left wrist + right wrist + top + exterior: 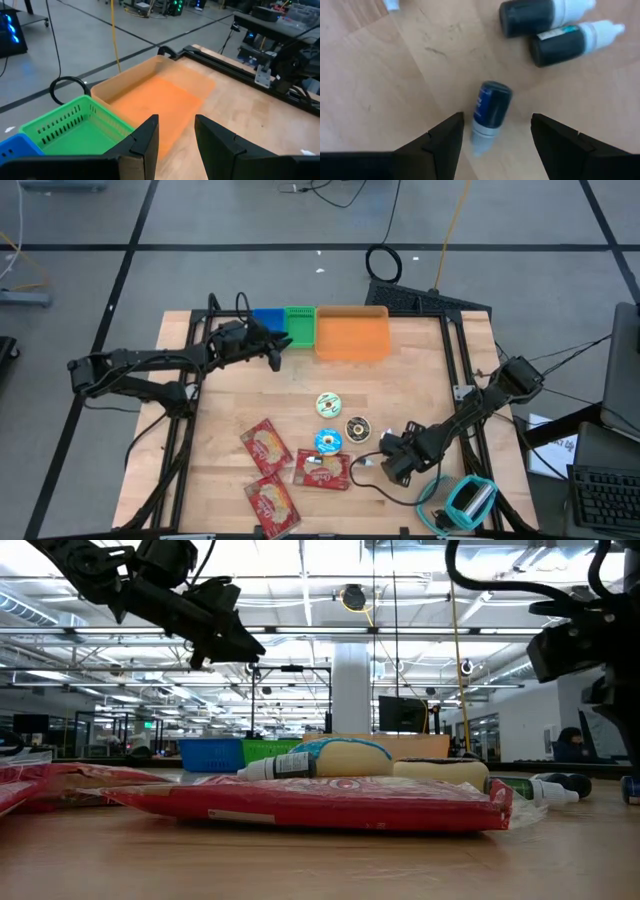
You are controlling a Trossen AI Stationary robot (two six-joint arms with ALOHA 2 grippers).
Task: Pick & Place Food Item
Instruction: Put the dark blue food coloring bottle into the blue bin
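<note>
My right gripper (496, 122) points down near the table's front right and stands open. A small blue-labelled bottle (490, 107) lies on its side on the wood between the fingers, apart from both. Two dark bottles with white caps (555, 25) lie just beyond it. Three red food packets (265, 445) lie flat at the table's near middle. Three round iced donuts (329, 404) sit beside them. My left gripper (176, 122) hovers open with nothing in it, near level, just in front of the green bin (75, 125), pointing toward the orange bin (160, 95) at the far edge.
A blue bin (265, 320), the green bin (300, 325) and the orange bin (352, 333) stand in a row at the far edge. A teal object (470, 498) lies at the near right corner. Bare wood shows between the bins and the packets.
</note>
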